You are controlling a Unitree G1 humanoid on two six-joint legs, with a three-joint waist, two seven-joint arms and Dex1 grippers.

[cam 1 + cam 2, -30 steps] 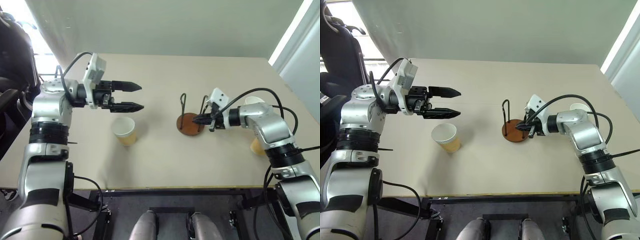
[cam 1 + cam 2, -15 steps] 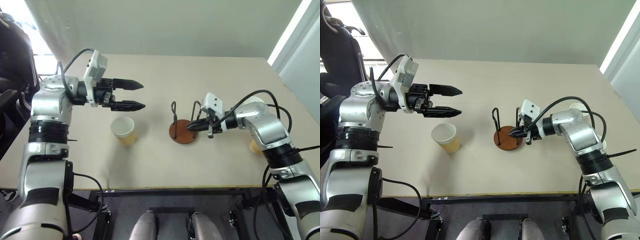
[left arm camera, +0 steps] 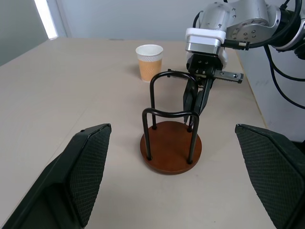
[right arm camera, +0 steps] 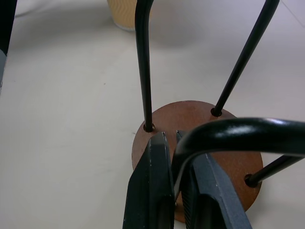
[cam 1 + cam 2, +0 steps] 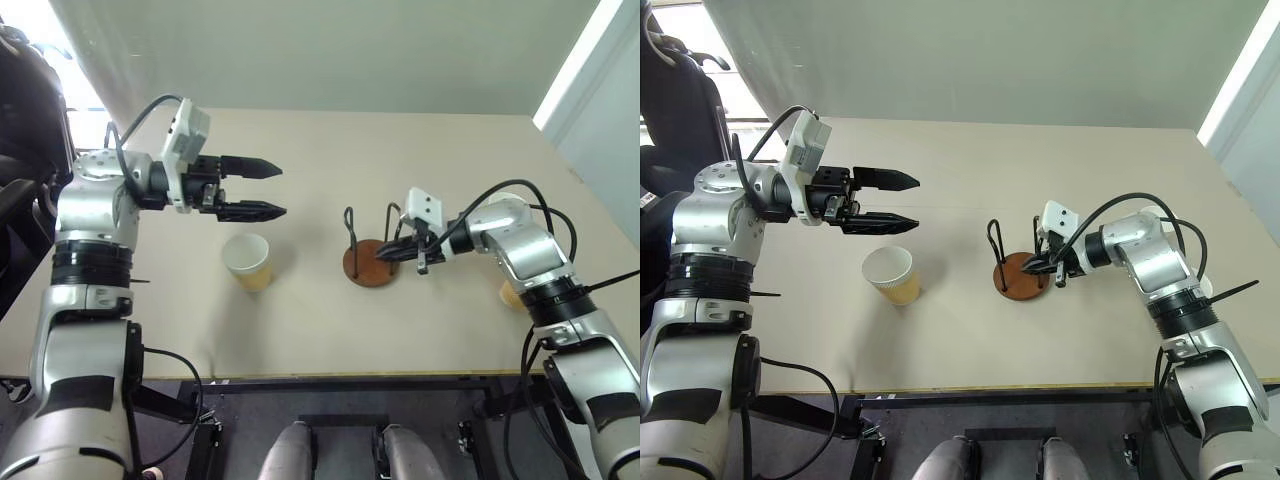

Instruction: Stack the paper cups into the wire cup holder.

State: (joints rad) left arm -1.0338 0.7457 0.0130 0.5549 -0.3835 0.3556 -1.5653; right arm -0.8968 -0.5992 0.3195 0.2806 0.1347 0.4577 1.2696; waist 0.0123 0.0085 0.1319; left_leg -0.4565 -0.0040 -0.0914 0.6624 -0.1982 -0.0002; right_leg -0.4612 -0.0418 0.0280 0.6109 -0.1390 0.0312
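The wire cup holder (image 5: 368, 268), a reddish-brown disc with dark wire loops, stands mid-table. My right gripper (image 5: 384, 254) is shut on one of its wire loops, at its curved top; the right wrist view shows the fingers (image 4: 153, 186) pinching the wire. One paper cup (image 5: 248, 262) stands upright left of the holder. My left gripper (image 5: 282, 190) hovers open above and just behind that cup, pointing right, with nothing in it. Another paper cup (image 3: 149, 62) stands upright on the table beyond my right arm, and in the left eye view that forearm half hides it.
The beige table (image 5: 330, 335) has bare surface around the holder and toward its front edge. A dark chair (image 5: 680, 110) stands off the table's left side. A pale wall runs along the far edge.
My right gripper has dragged the wire cup holder a little to the left, toward the paper cup, and its wrist has turned. The left arm has stayed where it was.
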